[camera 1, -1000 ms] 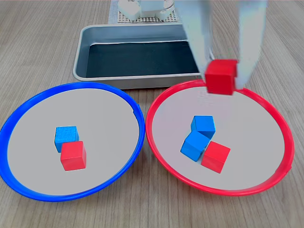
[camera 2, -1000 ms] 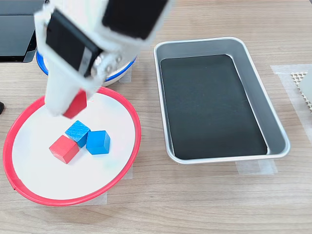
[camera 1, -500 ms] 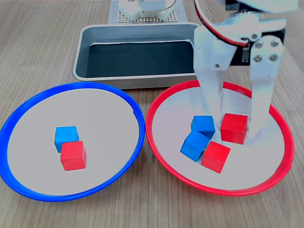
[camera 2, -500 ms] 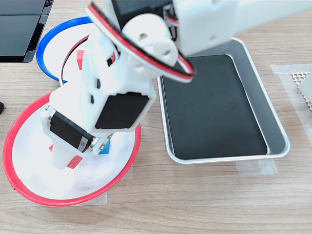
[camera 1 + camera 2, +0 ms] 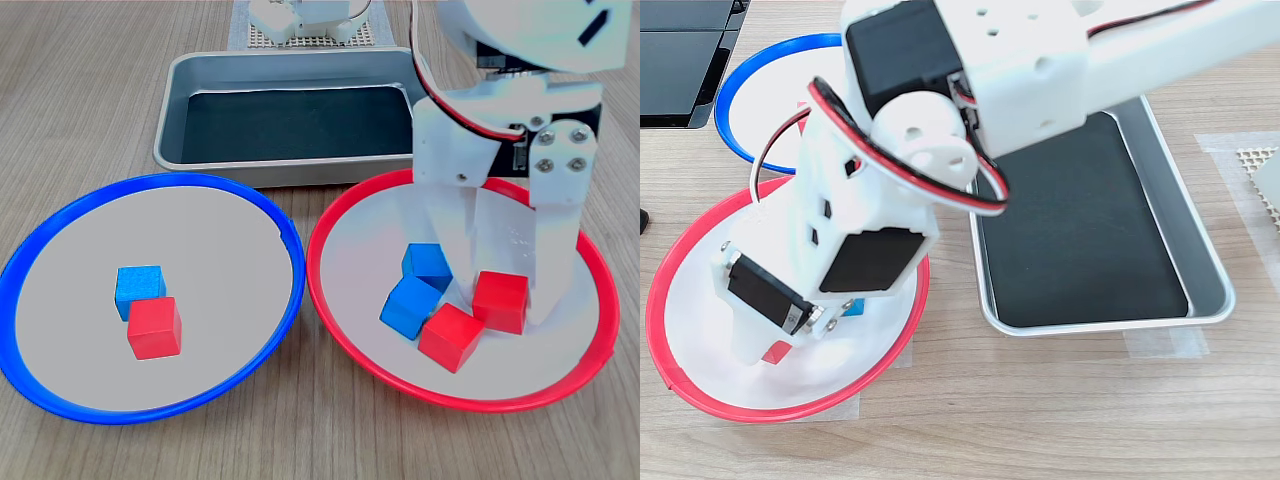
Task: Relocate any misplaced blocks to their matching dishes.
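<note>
Lying nearest in the first exterior view, a red cube (image 5: 154, 328) and a blue cube (image 5: 138, 285) are being shown touching each other inside the blue-rimmed dish (image 5: 60, 225), on the first exterior view's left. Beside it, the red-rimmed dish (image 5: 330, 330) is being occupied by four cubes: a tilted red cube (image 5: 451, 336) at the front, two blue cubes (image 5: 410, 305) side by side close behind it on the first exterior view's left, and another red cube (image 5: 499, 300) being flanked by the white fingers of the gripper (image 5: 508, 300). The jaws are being held just wider than that cube, on either side of it, and whether it is being gripped or has been let go cannot be told. In the second exterior view the arm is covering most of that dish. Farther back, a grey metal tray (image 5: 175, 100) with a dark bottom is being seen on the wooden table (image 5: 90, 80).
</note>
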Robot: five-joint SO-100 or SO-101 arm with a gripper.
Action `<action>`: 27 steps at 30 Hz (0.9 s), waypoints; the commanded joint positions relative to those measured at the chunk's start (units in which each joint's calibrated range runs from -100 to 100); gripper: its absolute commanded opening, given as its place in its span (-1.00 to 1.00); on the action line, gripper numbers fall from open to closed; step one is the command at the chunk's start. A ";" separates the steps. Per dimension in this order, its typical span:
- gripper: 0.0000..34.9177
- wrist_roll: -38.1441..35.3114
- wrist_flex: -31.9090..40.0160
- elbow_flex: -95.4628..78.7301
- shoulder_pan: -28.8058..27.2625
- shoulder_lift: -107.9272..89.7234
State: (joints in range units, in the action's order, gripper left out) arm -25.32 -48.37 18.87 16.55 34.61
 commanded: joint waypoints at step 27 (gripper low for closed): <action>-0.22 -4.88 -16.88 1.11 -1.91 -14.53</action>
State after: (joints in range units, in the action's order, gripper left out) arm -28.40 -63.54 20.33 15.93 24.98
